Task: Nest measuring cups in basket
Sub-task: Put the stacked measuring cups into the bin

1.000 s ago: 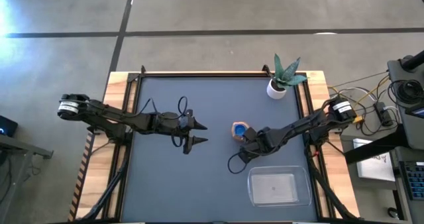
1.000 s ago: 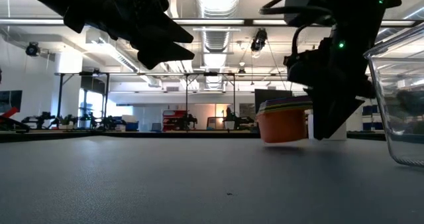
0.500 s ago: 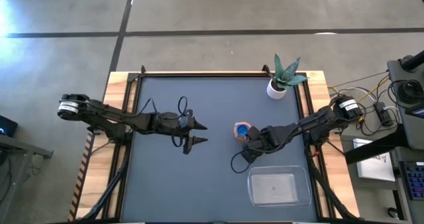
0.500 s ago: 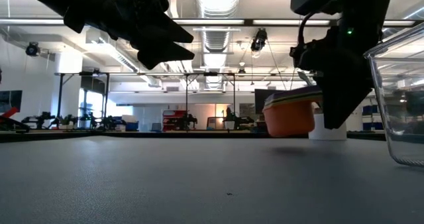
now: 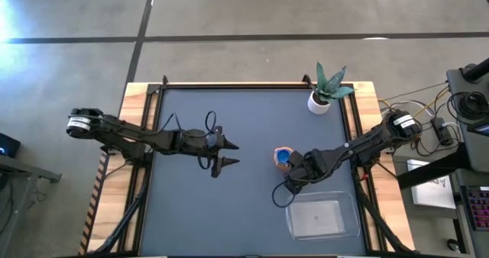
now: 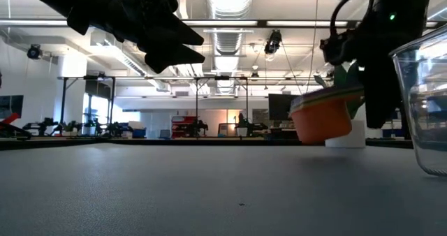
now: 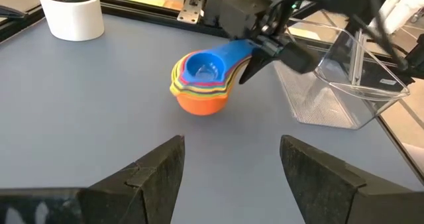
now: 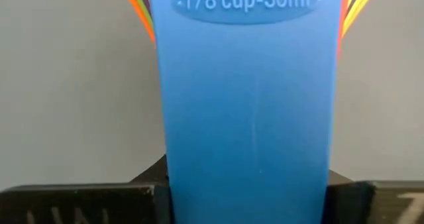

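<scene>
Orange plastic forms the outermost and largest of the nested measuring cups (image 7: 200, 85), with yellow, red and other coloured rims stacked inside it and a blue cup seated on top. The blue handle is marked "1/8 cup-30ml", as seen in the right wrist view (image 8: 246, 85). The stack is gripped by its bundled handles in the right gripper (image 5: 294, 162), whose fingers are clamped on them. In the low view the stack (image 6: 323, 117) is seen raised clear of the dark table (image 5: 229, 204), tilted slightly, with a faint shadow beneath it. It is held over the right half of the table, near the clear basket (image 5: 322, 216) but not over it; the basket is seen at the table's near right corner.

The right arm is stretched in from the table's right edge, bent toward the centre. The left gripper (image 5: 228, 153) is held above the table's middle left, well apart from the cups, with its fingers spread. A white plant pot (image 5: 318, 101) is seen at the far right of the table.
</scene>
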Motion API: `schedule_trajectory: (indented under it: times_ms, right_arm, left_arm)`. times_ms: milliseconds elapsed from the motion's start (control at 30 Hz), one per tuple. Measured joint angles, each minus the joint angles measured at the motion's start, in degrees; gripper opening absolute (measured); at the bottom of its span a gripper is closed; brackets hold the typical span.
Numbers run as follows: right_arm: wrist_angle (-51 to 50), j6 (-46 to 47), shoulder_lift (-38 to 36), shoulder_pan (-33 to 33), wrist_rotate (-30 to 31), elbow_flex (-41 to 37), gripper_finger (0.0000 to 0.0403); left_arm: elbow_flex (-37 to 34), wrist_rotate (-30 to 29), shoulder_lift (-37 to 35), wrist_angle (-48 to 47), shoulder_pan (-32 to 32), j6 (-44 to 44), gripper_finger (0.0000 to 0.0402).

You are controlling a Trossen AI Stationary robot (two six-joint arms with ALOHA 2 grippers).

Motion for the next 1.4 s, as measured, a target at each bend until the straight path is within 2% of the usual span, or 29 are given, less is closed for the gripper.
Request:
schedule_trajectory:
  times_ms: [233,467,700,900,1167,1400]
  right_arm:
    - [-3.2,1.2,-3.2,3.3,3.5,4.1,0.0103]
    - [-10.8,1.6,-5.6,7.9,5.8,10.3,0.0103]
    - [-12.5,0.4,-6.9,17.0,8.5,18.3,0.0103]
    - [-21.6,7.3,-4.4,26.2,10.5,24.9,0.0103]
    - [-22.8,17.5,-2.0,36.7,10.5,25.1,0.0103]
    - [-22.3,20.3,1.3,42.3,10.5,25.6,0.0103]
  left_arm:
    - [0.0,0.0,0.0,0.1,0.0,-0.1,0.0231]
    - [0.0,0.0,0.0,0.2,0.0,-0.2,0.0231]
    - [0.0,0.0,0.0,0.2,0.0,-0.2,0.0231]
    - [0.0,0.0,0.0,0.1,0.0,-0.3,0.0231]
    - [0.0,0.0,0.0,0.2,0.0,-1.1,0.0231]
    - [0.0,0.0,0.1,0.2,0.0,-1.3,0.0231]
